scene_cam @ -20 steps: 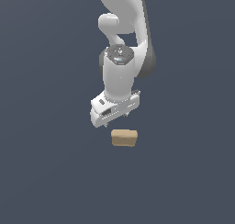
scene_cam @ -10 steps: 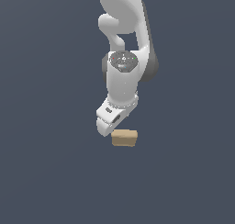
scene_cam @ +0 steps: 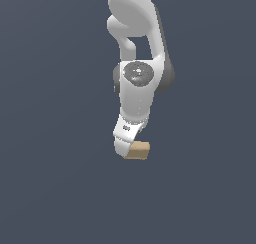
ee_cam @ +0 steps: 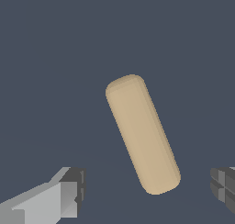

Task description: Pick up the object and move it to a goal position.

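The arm [scene_cam: 140,73] leans low over the plain grey floor [scene_cam: 50,188]. Its gripper [ee_cam: 149,191] is spread wide, the fingers [ee_cam: 69,191] either side of the block [ee_cam: 142,133], not touching. This looks like the approach; next, settle lower and close across the block's narrow width.

Exterior view faces the arm [scene_cam: 137,78] from afar; wrist view looks closely down at the block [ee_cam: 142,133].

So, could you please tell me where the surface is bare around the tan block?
Bare surface borders the tan block toward both sides of the exterior view and in front. The only crowded spot is at the block itself, where the open gripper straddles it.
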You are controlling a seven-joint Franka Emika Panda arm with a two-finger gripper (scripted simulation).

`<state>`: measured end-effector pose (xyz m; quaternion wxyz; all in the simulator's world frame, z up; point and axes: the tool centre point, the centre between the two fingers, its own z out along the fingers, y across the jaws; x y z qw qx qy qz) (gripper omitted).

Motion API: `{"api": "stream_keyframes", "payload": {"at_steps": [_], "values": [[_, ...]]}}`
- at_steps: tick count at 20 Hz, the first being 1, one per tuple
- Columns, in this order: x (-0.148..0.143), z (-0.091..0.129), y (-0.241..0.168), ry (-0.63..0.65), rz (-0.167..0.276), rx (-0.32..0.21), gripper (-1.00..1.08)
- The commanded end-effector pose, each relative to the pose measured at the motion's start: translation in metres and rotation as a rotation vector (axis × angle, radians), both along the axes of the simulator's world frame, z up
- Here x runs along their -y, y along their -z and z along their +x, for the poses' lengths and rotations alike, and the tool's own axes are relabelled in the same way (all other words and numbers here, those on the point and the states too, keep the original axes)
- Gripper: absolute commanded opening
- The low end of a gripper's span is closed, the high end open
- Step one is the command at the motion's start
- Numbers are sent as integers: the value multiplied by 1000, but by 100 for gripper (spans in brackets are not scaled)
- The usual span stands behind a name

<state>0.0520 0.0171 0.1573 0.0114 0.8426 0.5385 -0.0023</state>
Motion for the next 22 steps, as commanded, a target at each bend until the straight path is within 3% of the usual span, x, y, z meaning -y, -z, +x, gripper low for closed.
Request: {"api": "stream_keyframes", "payload": {"at_steps": [1,12,22], "values": [[-3,2,2,-72,3,-3,100],[-12,11,10,-312,16,-11,100],[-14,13,12,-382,20,-13,100]]}}
